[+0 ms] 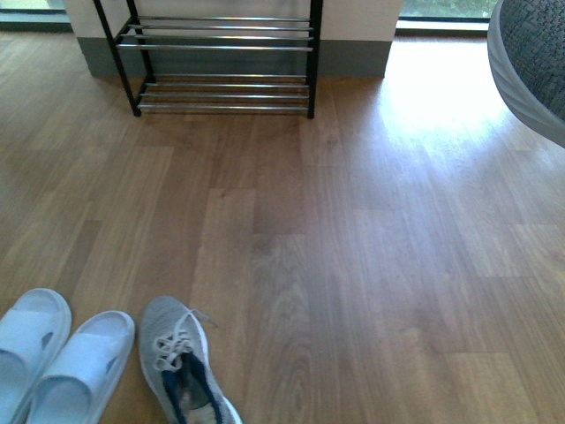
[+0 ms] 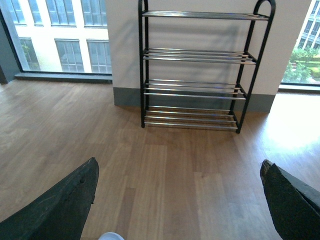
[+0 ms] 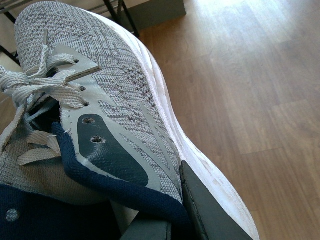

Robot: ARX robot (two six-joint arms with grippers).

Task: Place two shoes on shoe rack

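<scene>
Sneaker (image 3: 120, 90) pinched at collar (image 3: 125, 192) by right gripper (image 3: 175, 220), airborne, well short of shoe rack (image 1: 312, 53). Other sneaker (image 1: 181, 362) on floor (image 1: 353, 265) beside slippers (image 1: 53, 353); left gripper (image 2: 175, 200) spread, empty. Suggest: approach rack level, toe first, sole flat across rods (image 1: 221, 86) before letting go.

The front view's top edge cut the shoe rack (image 1: 221, 44) down to its two lowest shelves. The sneaker on the floor (image 1: 177, 353) lost its heel to the bottom edge, and both slippers (image 1: 84, 358) beside it ran off the frame too. The lifted sneaker (image 1: 534, 53) showed only as a slice in the upper right corner. Of my left tool (image 2: 179, 172) I saw just two dark fingertips (image 2: 80, 190). A pale scrap (image 2: 110, 236) at the edge between them was too small to name. Of my right tool (image 3: 172, 222), one finger (image 3: 210, 215) showed against the sole; the lifted sneaker hid the rest.
</scene>
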